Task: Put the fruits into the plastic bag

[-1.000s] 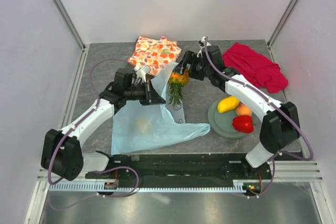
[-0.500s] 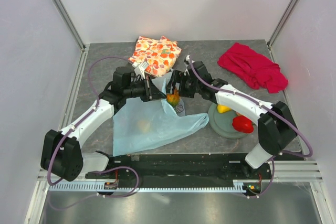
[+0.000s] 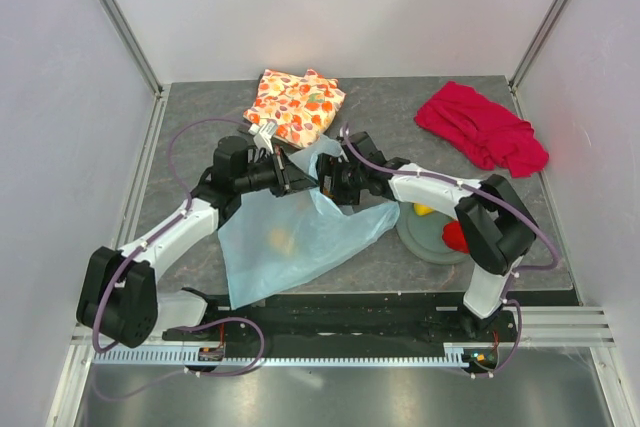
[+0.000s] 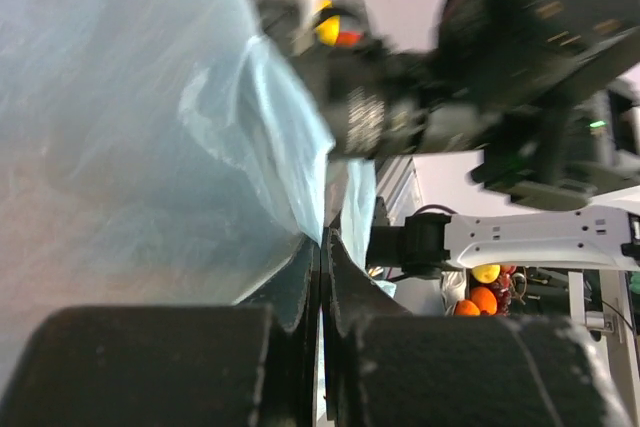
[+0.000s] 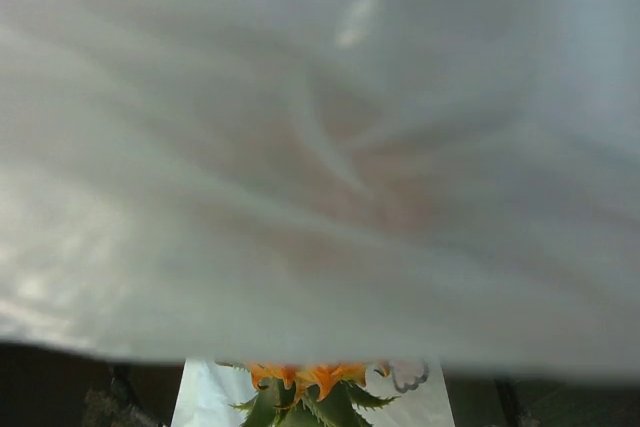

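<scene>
Two arms at the bag mouth

We saw the left end effector [image 3: 291,175] clenched on the bag [image 3: 300,247]. In its wrist view the two fingers [image 4: 295,292] were pressed together with a fold of blue film pinched between them, and the rim was lifted off the bench [image 3: 190,127]. The bag lay spread toward the near edge, between the arms, and one yellow piece [image 3: 281,239] showed through its film.

The right end effector [image 3: 331,183] was at the raised mouth, just beside the left one, and partly covered by film. Its own camera was almost wholly veiled by the bag. Only at the bottom edge did we make out the pineapple [image 5: 306,389], with its orange body and green leaves. We could not tell whether the right end effector was grasping it or had released it.

To the right, a plate [image 3: 418,243] held a mango [image 3: 425,210] and a red piece [image 3: 456,237], both half hidden by the right arm. A floral cloth [image 3: 296,105] and a red cloth [image 3: 485,129] lay at the far side.
</scene>
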`<state>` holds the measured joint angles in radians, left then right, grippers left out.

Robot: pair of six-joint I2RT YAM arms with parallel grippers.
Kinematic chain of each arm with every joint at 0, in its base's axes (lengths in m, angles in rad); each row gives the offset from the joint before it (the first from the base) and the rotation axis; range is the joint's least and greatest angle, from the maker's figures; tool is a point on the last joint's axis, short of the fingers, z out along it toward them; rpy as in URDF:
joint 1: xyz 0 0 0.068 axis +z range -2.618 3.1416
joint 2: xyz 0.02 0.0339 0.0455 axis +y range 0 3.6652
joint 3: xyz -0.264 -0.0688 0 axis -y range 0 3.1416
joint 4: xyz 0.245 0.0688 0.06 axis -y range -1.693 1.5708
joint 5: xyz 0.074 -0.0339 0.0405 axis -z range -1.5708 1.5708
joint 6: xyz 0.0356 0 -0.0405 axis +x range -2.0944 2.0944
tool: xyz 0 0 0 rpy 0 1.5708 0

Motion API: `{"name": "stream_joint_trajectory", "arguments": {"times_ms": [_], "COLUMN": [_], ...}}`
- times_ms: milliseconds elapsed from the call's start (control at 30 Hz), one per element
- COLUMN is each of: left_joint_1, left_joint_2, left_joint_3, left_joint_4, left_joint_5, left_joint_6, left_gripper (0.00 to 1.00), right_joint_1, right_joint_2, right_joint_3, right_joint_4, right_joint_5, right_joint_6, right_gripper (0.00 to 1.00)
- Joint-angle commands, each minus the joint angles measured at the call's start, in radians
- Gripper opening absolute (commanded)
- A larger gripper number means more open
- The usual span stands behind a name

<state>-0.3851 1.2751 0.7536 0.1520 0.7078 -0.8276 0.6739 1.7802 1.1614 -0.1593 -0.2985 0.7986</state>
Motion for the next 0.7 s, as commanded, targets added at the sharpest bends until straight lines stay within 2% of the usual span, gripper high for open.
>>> {"name": "stream_joint_trajectory", "arguments": {"times_ms": [0, 100, 133, 200, 233, 300, 333, 533, 667], "left_joint_1": [-0.006, -0.005, -0.006, -0.005, -0.006, -0.006, -0.003, 0.0, 0.005], "left_joint_2": [-0.045, -0.059, -0.062, -0.068, -0.071, -0.082, -0.086, -0.126, -0.125], "left_joint_3": [-0.01, -0.028, -0.037, -0.046, -0.048, -0.049, -0.051, -0.059, -0.069], "left_joint_4": [0.11, 0.093, 0.092, 0.086, 0.074, 0.057, 0.037, -0.035, -0.072], "left_joint_5": [-0.024, -0.051, -0.057, -0.064, -0.07, -0.079, -0.091, -0.169, -0.189], "left_joint_6": [-0.045, -0.038, -0.038, -0.031, -0.028, -0.016, -0.013, 0.002, -0.002], "left_gripper": [0.02, 0.01, 0.02, 0.02, 0.02, 0.02, 0.02, 0.02, 0.02], "right_joint_1": [0.027, 0.029, 0.03, 0.03, 0.029, 0.029, 0.029, 0.001, -0.01], "right_joint_2": [0.036, 0.056, 0.056, 0.051, 0.05, 0.036, 0.032, -0.044, -0.116], "right_joint_3": [0.015, 0.023, 0.024, 0.023, 0.024, 0.027, 0.027, 0.006, -0.008], "right_joint_4": [0.047, 0.047, 0.047, 0.044, 0.038, 0.023, 0.015, -0.055, -0.092], "right_joint_5": [-0.07, -0.094, -0.096, -0.094, -0.091, -0.088, -0.079, -0.054, -0.025], "right_joint_6": [0.027, 0.028, 0.027, 0.022, 0.019, 0.002, -0.004, -0.047, -0.082], "right_gripper": [0.0, 0.07, 0.16, 0.27, 0.39, 0.51, 0.6, 0.8, 0.85]}}
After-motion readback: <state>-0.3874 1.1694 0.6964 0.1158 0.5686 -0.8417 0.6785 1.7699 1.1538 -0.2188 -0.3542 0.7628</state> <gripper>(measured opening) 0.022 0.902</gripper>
